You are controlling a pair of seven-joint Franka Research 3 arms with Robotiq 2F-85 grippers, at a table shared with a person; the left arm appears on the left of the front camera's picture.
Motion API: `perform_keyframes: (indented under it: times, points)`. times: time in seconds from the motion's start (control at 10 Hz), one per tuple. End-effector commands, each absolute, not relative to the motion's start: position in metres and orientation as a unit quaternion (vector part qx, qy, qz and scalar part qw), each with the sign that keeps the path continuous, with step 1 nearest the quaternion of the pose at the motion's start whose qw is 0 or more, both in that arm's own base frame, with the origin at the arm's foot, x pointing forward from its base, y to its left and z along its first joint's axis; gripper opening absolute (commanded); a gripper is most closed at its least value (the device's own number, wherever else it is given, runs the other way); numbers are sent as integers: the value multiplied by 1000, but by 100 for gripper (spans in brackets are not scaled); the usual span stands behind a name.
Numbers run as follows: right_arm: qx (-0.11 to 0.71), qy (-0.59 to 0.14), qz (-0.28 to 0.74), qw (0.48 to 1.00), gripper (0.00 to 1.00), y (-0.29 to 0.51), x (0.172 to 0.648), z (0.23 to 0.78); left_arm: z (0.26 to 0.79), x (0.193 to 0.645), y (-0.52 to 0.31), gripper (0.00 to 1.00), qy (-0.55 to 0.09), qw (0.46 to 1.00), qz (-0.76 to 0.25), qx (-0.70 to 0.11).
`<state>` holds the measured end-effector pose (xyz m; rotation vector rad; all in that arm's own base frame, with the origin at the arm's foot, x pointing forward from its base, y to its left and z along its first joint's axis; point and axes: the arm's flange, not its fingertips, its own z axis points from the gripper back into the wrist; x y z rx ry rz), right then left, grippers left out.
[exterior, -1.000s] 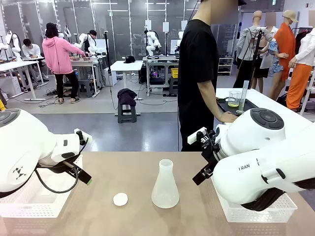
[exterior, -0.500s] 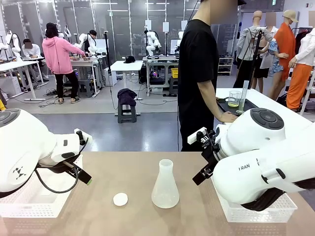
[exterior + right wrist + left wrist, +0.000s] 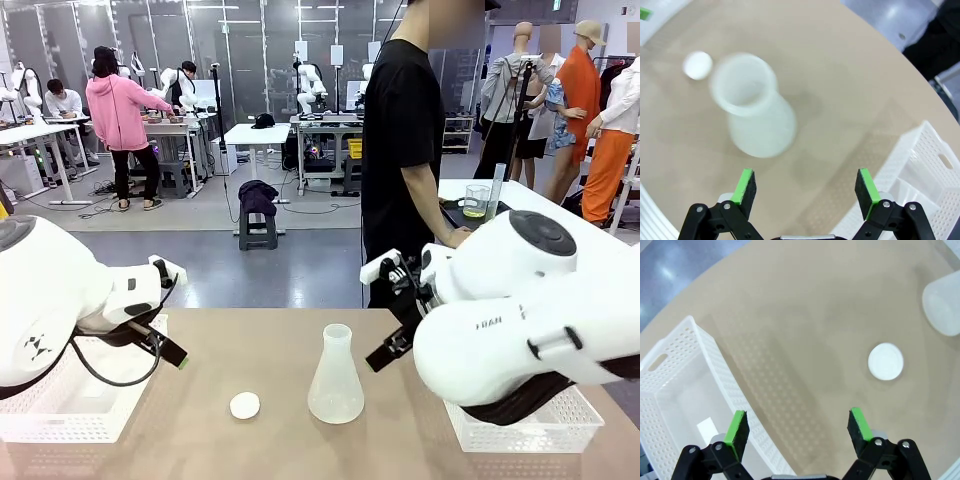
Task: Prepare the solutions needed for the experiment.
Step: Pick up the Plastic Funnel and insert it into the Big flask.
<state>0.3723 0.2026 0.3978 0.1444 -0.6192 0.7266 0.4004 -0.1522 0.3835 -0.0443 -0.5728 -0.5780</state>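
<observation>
A frosted conical flask [image 3: 335,377] stands upright mid-table, and I make out no liquid in it. It looks blurred in the right wrist view [image 3: 752,107] and sits at the edge of the left wrist view [image 3: 942,307]. On a side table behind, beside the person, a small beaker [image 3: 476,203] holds pale yellow liquid, the solutions. My right gripper [image 3: 385,345] hovers open just right of the flask's neck, with its jaws [image 3: 807,185] empty. My left gripper [image 3: 172,352] is open over the table's left part, its jaws [image 3: 797,422] empty.
A small white round disc [image 3: 244,405] lies left of the flask. White mesh baskets sit at the left [image 3: 60,415] and right [image 3: 530,430] table edges. A person [image 3: 400,150] in black stands at the far side, one hand on the side table.
My right arm has swung left, bringing its gripper closer to the flask. The left arm shifted only slightly. Flask and disc have not moved.
</observation>
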Motion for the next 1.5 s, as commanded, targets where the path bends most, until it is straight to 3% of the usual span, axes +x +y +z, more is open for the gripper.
perform_keyframes:
  times: [0.0, 0.2, 0.5, 0.8, 1.1, 1.4]
  points:
    - [119, -318, 361, 869, 100, 181, 364, 429, 412, 383, -154, 100, -324, 916, -233, -38]
    - [172, -348, 329, 861, 100, 183, 355, 463, 453, 360, -157, 100, -323, 905, -240, -137]
    - [317, -309, 222, 869, 100, 175, 364, 495, 492, 352, -143, 100, -208, 892, -185, -355]
    - [488, -256, 155, 820, 100, 168, 374, 498, 493, 372, -125, 100, -144, 873, -108, -453]
    - [553, -216, 70, 802, 100, 168, 380, 485, 488, 382, -112, 100, -102, 813, -56, -570]
    - [543, -212, 68, 810, 100, 175, 381, 477, 490, 386, -123, 100, -118, 793, -63, -595]
